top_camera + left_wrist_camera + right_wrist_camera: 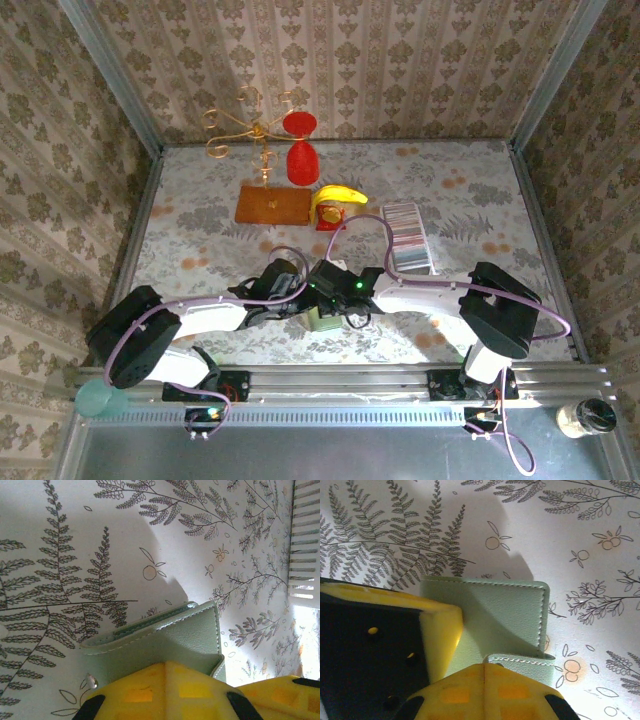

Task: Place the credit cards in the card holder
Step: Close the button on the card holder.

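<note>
On your table (pixel 480 200), the long clear tray (pixel 416 264) lies right of centre, filled with the credit cards (pixel 405 225) standing on edge in a row. The card holder (pixel 190 630) sits partly unfolded by the middle of the near edge. Your left gripper (pixel 165 666) and right gripper (pixel 485 666) each have their pads pressed together on an edge of it. Toward the far edge, well apart from the holder, are a wooden board (pixel 272 205), a gold wire stand (pixel 245 125), a red goblet (pixel 302 162) and a banana (pixel 338 196).
</note>
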Robot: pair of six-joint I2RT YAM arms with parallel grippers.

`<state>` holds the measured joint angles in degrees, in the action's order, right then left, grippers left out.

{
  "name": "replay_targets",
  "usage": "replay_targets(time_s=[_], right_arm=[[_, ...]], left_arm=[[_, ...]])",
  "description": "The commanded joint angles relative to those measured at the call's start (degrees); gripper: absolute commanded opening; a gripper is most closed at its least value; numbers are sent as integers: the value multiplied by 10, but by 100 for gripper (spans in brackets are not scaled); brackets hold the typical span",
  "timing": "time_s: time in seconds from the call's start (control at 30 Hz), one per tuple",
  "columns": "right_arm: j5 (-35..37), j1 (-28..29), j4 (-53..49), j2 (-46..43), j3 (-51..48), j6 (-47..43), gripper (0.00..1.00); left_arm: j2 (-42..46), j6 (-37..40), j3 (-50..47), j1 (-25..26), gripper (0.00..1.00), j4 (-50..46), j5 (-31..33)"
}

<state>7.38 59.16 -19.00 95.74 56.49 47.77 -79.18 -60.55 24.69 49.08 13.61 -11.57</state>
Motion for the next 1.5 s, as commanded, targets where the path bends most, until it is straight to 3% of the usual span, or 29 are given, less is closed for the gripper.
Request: replay_targets(time_s=[0.0,0.43,0.9,1.47], right_arm=[[-8,3,10,11,-4,11,0],[-12,3,-11,4,-14,10,0],[-48,3,50,11,-29,21,0],[-4,9,-19,53,-42,34,0]], left_arm=[[-4,-16,-20,-2,4,-15,5],[25,-11,-26,-2,3,-37,19],[21,-10,-24,7,3,-43,25],[24,-14,-27,14,2,-41,26]])
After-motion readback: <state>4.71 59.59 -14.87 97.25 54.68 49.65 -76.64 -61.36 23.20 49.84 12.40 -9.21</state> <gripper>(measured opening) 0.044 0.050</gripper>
